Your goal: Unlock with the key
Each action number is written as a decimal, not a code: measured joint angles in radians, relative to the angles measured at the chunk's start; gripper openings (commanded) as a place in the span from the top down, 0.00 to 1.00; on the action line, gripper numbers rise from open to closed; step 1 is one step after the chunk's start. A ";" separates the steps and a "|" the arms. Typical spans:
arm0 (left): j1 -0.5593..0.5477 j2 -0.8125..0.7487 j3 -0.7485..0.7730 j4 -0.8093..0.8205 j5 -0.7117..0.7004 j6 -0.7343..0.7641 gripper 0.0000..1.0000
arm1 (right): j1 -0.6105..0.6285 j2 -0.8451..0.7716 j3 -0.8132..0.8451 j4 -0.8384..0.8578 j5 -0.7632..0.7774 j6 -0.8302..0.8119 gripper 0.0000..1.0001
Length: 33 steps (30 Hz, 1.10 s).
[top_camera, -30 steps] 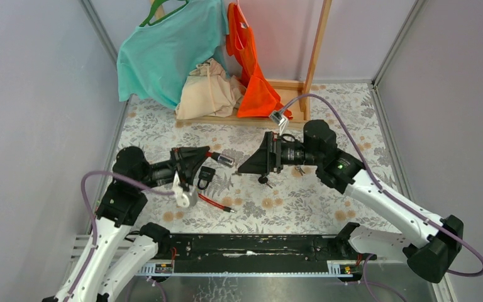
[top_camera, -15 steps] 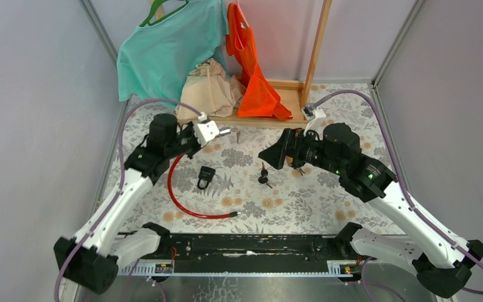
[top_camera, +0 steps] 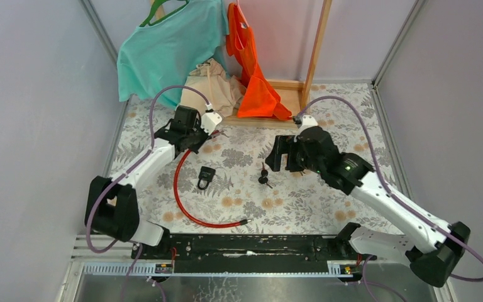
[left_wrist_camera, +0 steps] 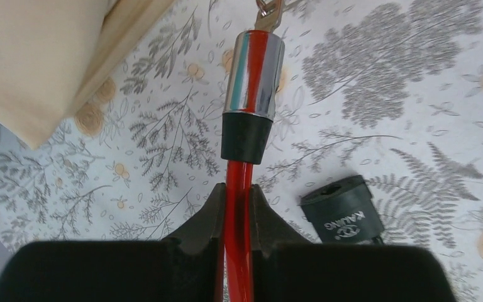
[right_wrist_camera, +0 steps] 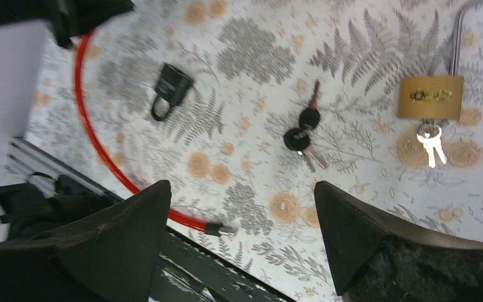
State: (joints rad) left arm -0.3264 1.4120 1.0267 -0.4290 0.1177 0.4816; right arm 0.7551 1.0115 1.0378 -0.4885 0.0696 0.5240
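Left gripper (left_wrist_camera: 238, 196) clamped on red cable (top_camera: 177, 182), right behind chrome barrel (left_wrist_camera: 255, 75). Key (left_wrist_camera: 269, 12) pokes from barrel's far end, straight ahead of jaws, half cut by frame.

Right gripper (right_wrist_camera: 245, 214) spread wide, holding nothing. Black-headed keys (right_wrist_camera: 302, 129) lie loose ahead, between its jaws.

Likely handling:
- cable springy
- barrel slick, weighty
- key tiny, thin: pinch flat head

Count:
- Three locks: cable, black padlock (right_wrist_camera: 171, 85), brass padlock (right_wrist_camera: 431, 96).
- Keys: one in barrel, two black-headed, two silver keys (right_wrist_camera: 432, 139) on brass.

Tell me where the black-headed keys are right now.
The black-headed keys lie mid-table in the top view, to the right of the small black padlock and just in front of the open right gripper.
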 measured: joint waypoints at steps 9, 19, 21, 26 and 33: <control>0.093 0.166 0.002 0.074 -0.010 0.005 1.00 | 0.000 0.270 -0.108 0.058 -0.002 0.014 0.17; 0.104 0.355 0.076 0.127 0.021 0.010 0.81 | 0.000 0.462 -0.129 0.184 0.001 0.034 0.28; 0.108 0.386 0.091 0.134 0.017 0.009 0.68 | 0.000 0.495 -0.128 0.201 0.002 0.034 0.30; 0.127 0.410 0.121 0.137 0.009 -0.004 0.31 | 0.000 0.570 -0.125 0.230 0.022 0.030 0.34; 0.133 0.359 0.142 0.082 0.086 -0.028 0.00 | 0.000 0.648 -0.103 0.261 0.027 0.023 0.43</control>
State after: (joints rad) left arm -0.1932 1.7710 1.1683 -0.3466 0.2039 0.4538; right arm 0.7551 1.6596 0.9352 -0.2279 0.0967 0.5468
